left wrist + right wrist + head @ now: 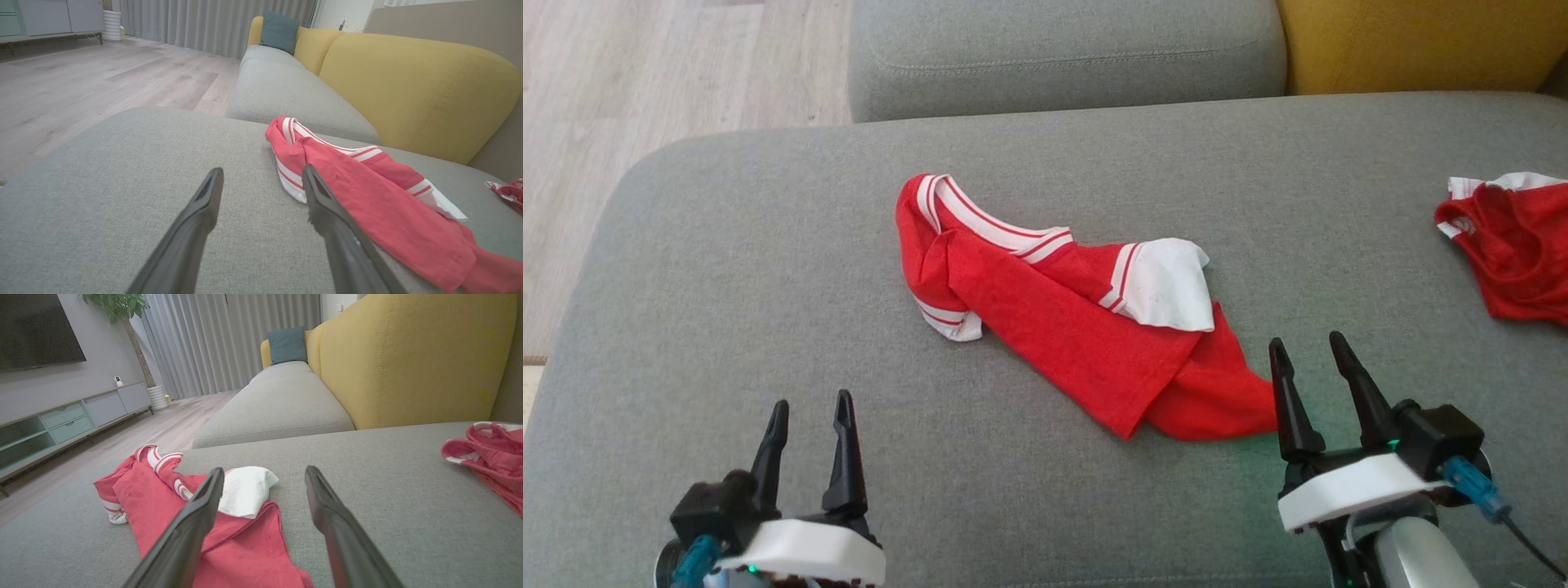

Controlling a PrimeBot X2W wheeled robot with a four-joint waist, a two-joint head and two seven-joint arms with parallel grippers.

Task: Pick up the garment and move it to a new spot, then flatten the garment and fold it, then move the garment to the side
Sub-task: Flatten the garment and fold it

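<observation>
Head view: a crumpled red garment (1062, 310) with a white sleeve lies at the middle of a grey cushion (768, 286). The left hand (813, 400) hovers over the cushion's near left and the right hand (1307, 339) over its near right, both spread and empty. Left wrist view: the garment is bunched mid-cushion. Right wrist view: a smaller red piece (486, 457) lies at the cushion's right edge. The pick-up seems not yet begun; next, a hand must probably pinch a raised fold.

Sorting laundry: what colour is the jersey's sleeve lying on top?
The sleeve is white with a red-striped edge; best in head view.
</observation>
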